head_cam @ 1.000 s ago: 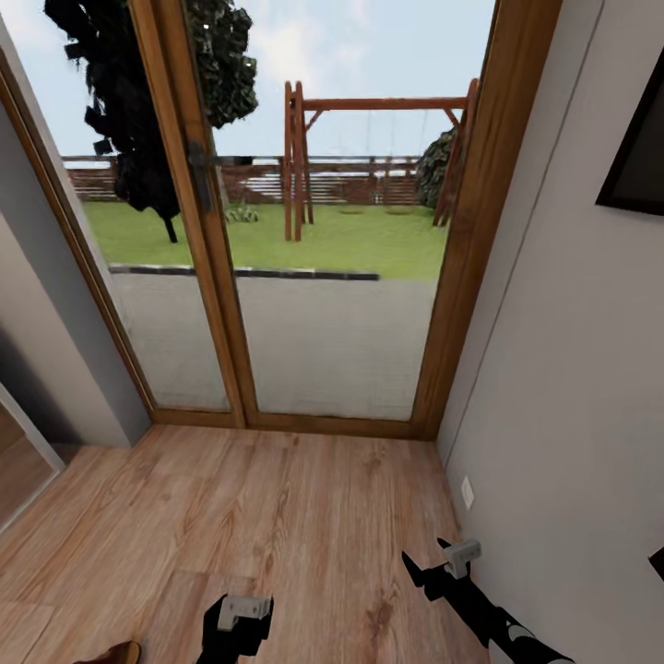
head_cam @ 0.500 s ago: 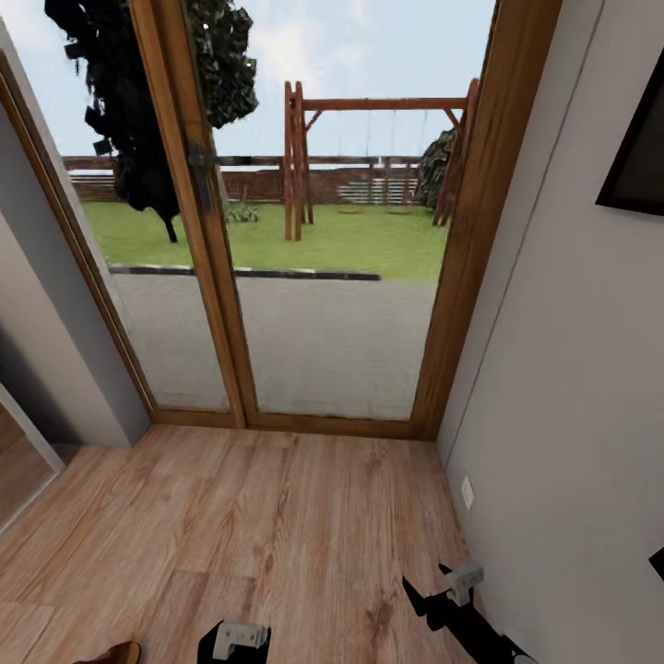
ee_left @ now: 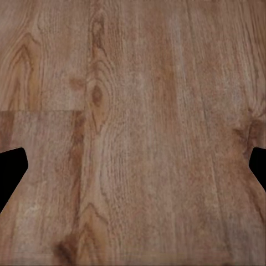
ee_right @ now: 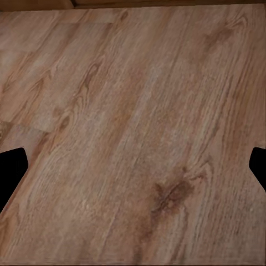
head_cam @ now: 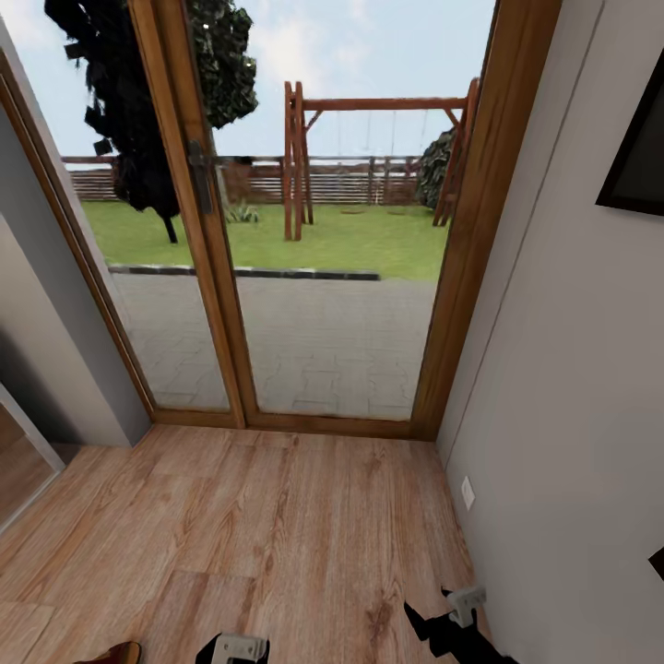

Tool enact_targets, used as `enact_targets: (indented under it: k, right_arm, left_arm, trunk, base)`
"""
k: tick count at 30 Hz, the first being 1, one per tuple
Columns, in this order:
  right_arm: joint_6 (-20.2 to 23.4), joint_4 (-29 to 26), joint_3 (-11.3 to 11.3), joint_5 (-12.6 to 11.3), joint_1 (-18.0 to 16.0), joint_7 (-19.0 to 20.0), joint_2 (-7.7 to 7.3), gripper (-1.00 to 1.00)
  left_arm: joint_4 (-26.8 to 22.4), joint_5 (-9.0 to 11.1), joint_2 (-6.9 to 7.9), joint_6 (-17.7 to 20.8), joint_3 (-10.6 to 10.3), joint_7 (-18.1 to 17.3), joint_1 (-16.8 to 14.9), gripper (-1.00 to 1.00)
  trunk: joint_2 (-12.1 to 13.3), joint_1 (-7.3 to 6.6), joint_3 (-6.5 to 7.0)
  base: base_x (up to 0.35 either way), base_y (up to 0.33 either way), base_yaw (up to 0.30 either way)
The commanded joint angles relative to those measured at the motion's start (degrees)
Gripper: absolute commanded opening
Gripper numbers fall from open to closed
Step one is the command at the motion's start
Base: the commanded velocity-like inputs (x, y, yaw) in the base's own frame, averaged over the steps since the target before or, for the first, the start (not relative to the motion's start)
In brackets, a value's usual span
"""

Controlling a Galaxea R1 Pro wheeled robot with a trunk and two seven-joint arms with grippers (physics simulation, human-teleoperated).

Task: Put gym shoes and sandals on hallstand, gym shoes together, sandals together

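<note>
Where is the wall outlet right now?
In the head view, the white wall outlet sits low on the grey right-hand wall, just above the wood floor and near the glass door's wooden frame.

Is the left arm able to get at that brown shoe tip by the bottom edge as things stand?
Probably yes. The brown tip lies on the floor just to the outer side of the left claw, with bare planks between them. Both fingers are spread wide over bare wood, holding nothing. Most of the shoe is cut off.
</note>
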Motion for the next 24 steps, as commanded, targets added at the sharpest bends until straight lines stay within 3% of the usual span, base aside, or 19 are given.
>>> enact_targets:
  k: [1, 24]
  right_arm:
    - [0.3, 0.0, 0.0, 0.0, 0.0, 0.0, 0.0, 1.0]
    - [1.4, 0.0, 0.0, 0.1, 0.1, 0.1, 0.08, 1.0]
  left_arm:
    - [0.0, 0.0, 0.0, 0.0, 0.0, 0.0, 0.0, 1.0]
    - [0.0, 0.1, 0.0, 0.0, 0.0, -0.1, 0.2, 1.0]
  trunk:
    - [0.0, 0.0, 0.0]
    - [0.0, 0.0, 0.0]
  base:
    - [0.0, 0.0, 0.0]
    - [0.295, 0.0, 0.0]
